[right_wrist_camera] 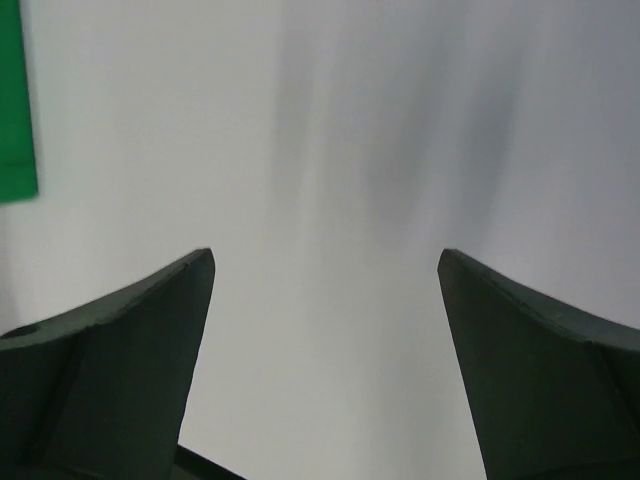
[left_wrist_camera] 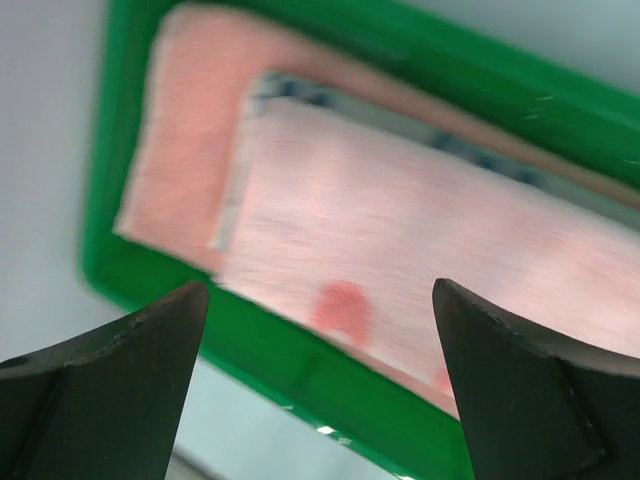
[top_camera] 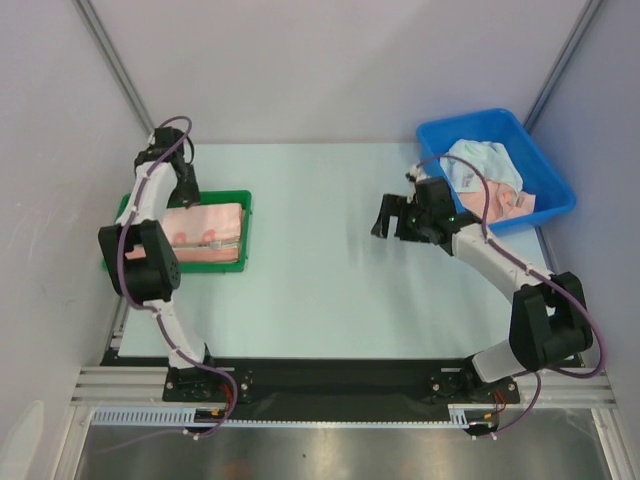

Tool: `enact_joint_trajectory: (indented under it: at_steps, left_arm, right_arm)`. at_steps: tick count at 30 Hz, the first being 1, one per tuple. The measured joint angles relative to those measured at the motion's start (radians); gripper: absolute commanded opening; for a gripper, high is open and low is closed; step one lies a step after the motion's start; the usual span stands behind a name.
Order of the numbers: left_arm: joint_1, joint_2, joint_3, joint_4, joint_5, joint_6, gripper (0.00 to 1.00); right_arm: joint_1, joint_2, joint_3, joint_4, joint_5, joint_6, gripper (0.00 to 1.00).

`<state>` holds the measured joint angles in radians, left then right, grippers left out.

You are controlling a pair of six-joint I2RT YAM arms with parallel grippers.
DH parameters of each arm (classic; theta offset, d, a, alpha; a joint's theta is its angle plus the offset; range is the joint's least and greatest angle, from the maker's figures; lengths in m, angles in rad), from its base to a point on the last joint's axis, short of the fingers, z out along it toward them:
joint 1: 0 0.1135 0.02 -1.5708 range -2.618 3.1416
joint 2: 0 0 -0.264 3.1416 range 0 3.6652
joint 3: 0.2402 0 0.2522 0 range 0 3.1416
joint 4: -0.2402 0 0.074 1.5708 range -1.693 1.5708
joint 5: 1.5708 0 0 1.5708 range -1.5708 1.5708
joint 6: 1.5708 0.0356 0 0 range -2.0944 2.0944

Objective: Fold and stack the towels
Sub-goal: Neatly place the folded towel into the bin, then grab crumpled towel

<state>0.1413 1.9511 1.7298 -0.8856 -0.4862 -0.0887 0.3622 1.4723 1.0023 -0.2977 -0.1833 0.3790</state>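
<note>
A pale-pink terry towel point(left_wrist_camera: 420, 250) bears darker pink blotches, beside a navy-and-white patterned towel edge point(left_wrist_camera: 300, 92). The rectangular plastic tray point(left_wrist_camera: 290, 370) is green, the plastic bin point(top_camera: 465, 122) blue.

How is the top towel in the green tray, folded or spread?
Folded: the top towel lies as a neat rectangle on others inside the green tray.

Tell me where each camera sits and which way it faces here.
Top external: fixed above and behind the arms, looking down on the table; both arms show, left gripper over the green tray, right gripper near the blue bin.
Left wrist: on the left arm, looking down between its open fingers at the folded towels in the tray.
Right wrist: on the right arm, facing the tabletop between its open fingers; tray corner at left edge.
Shared: the tray shows in all three views.
</note>
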Motion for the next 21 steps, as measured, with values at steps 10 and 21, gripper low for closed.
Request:
enact_joint_trajectory:
  at_steps: [10, 21]
  left_arm:
    - [-0.34, -0.329, -0.251, 0.191, 0.483, -0.042, 1.0]
    - [-0.538, -0.397, -0.324, 0.232, 0.71, -0.042, 1.0]
  right_arm:
    - [-0.267, 0.228, 0.59, -0.088, 0.348, -0.085, 0.92]
    - [-0.521, 0.792, 0.97, -0.139, 0.22, -0.111, 0.81]
